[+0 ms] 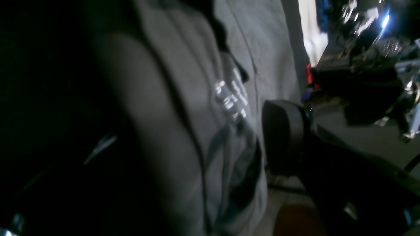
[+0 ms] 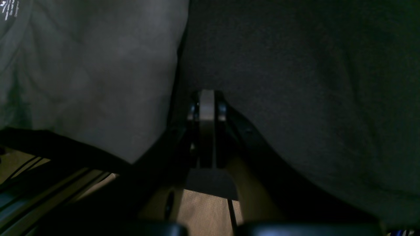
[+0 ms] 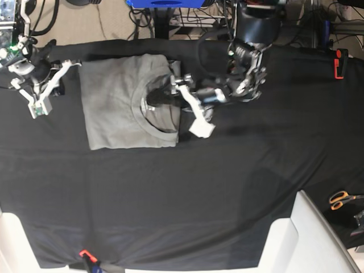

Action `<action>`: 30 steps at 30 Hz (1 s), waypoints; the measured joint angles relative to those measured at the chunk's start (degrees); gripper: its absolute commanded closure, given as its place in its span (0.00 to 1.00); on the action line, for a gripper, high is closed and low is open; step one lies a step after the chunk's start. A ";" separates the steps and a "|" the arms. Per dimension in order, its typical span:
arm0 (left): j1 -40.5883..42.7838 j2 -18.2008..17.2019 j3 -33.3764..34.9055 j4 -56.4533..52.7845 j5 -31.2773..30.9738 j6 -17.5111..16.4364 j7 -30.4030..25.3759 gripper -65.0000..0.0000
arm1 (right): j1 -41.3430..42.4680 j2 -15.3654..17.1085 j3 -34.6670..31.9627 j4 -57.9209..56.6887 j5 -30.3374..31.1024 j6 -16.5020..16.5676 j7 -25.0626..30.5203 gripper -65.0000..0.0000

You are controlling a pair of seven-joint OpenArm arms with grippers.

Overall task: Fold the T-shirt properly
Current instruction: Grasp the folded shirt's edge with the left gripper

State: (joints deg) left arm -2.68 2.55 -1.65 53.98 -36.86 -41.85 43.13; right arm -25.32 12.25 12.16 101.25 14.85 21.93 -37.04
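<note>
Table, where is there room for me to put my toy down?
Bare black cloth spreads wide below the T-shirt, and right of the left tool toward the scissors. It is crowded around the shirt: that tool sits over the neckline, and the right tool is beside its other edge.

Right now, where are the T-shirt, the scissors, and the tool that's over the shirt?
T-shirt (image 3: 111, 116): base view, bare grey back panel.
Scissors (image 3: 341, 198): base view, orange handles.
Left tool (image 3: 158, 98): base view, between its fingertips at the collar.
</note>
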 measured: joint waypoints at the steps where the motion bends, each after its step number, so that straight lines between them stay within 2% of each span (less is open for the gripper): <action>1: -0.28 0.04 0.87 0.00 0.48 0.07 0.00 0.25 | 0.02 -0.09 0.31 0.00 0.00 0.00 0.00 1.00; 10: -0.94 0.15 2.47 -0.48 0.48 0.39 0.09 0.27 | 0.00 0.09 0.37 -0.02 0.13 -0.02 0.00 1.00; 12: -0.94 0.17 2.47 -0.50 0.55 0.42 0.09 0.32 | 0.00 0.07 0.37 -0.02 0.15 -0.02 0.00 1.00; 16: -2.10 0.11 2.45 -3.80 1.29 0.07 0.37 0.61 | 0.02 0.09 0.37 -0.02 0.15 -0.02 0.00 1.00; 19: -4.72 0.33 2.49 -7.58 0.83 -0.26 0.94 0.87 | -0.11 0.07 0.37 -0.02 0.13 -0.02 -0.02 1.00; 21: -5.33 0.31 2.49 -8.70 0.48 -0.50 0.81 1.00 | 0.02 0.07 0.37 -0.02 0.17 0.00 0.02 1.00; 26: -5.75 0.28 2.69 -8.83 0.46 -0.66 1.29 1.00 | 0.02 0.07 0.37 -0.02 0.15 0.00 0.02 1.00; 30: -6.49 -0.70 7.98 -8.24 0.98 0.07 1.99 1.00 | 0.15 0.07 0.37 -0.02 0.17 0.00 0.02 1.00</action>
State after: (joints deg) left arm -9.17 1.85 6.33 45.74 -35.88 -41.78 45.12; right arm -25.17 12.32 12.53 101.23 15.03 21.93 -37.01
